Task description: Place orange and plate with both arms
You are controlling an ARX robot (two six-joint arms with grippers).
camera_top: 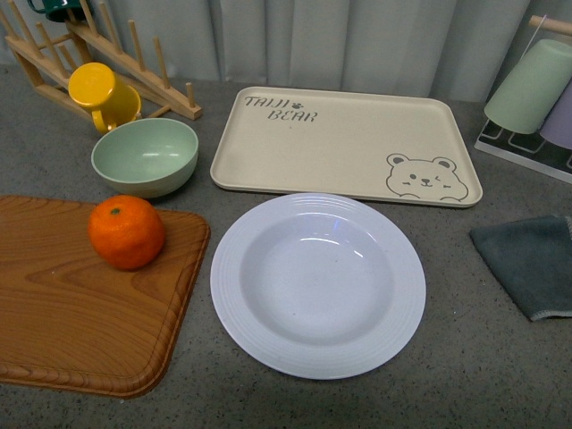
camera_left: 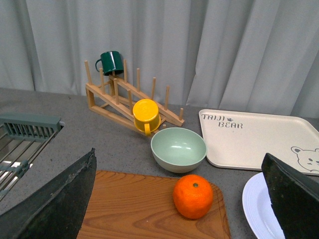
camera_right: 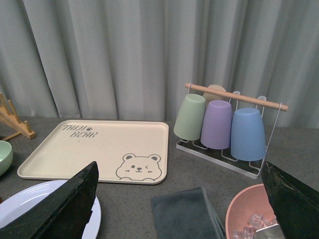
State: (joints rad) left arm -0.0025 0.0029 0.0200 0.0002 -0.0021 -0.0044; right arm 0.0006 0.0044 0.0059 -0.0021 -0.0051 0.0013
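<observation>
The orange [camera_top: 126,232] rests on the far right part of a wooden cutting board [camera_top: 71,313]; in the left wrist view the orange [camera_left: 193,196] lies between the wide-open fingers, well ahead of them. The white plate [camera_top: 317,282] lies empty on the grey counter, right of the board and in front of the beige bear tray [camera_top: 344,143]. My left gripper [camera_left: 184,219] is open and holds nothing. My right gripper [camera_right: 182,219] is open too, above a grey cloth [camera_right: 184,216], with the plate's edge [camera_right: 30,204] at one side. Neither arm shows in the front view.
A pale green bowl [camera_top: 145,156] and yellow mug [camera_top: 103,96] sit behind the board by a wooden rack [camera_top: 98,54]. A cup rack [camera_right: 224,129] stands at the right rear. A pink bowl [camera_right: 246,214] lies near the cloth [camera_top: 529,261]. A sink rack [camera_left: 22,137] is far left.
</observation>
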